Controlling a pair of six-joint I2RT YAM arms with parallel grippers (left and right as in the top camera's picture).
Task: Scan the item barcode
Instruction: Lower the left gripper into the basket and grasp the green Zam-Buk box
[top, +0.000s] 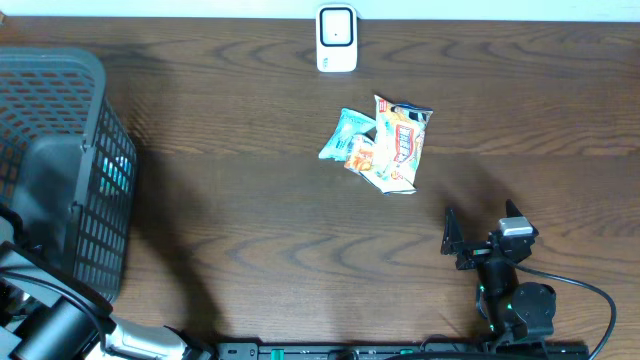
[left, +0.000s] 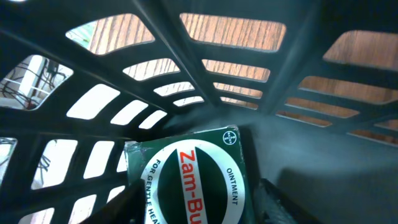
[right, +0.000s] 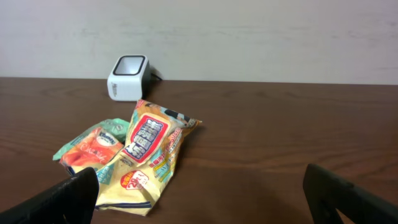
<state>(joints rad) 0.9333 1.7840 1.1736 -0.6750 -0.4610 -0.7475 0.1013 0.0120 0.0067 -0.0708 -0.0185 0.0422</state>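
Overhead: white boxy barcode scanner (top: 337, 38) at 12 o'clock on the brown wooden counter (top: 250, 200), crinkled snack packets (top: 385, 145) centre, dark plastic mesh basket (top: 60, 90) at 9 o'clock. Left wrist: inside the basket, the left tool (left: 202, 204) straddles a green Zam-Buk ointment carton (left: 193, 177), apparently fetching it for scanning; whether it pinches cannot be told. Right wrist: the right tool (right: 200, 186) hangs spread wide.

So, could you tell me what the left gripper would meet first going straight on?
The green Zam-Buk ointment box, directly ahead of the left gripper inside the basket; whether it already touches is unclear.
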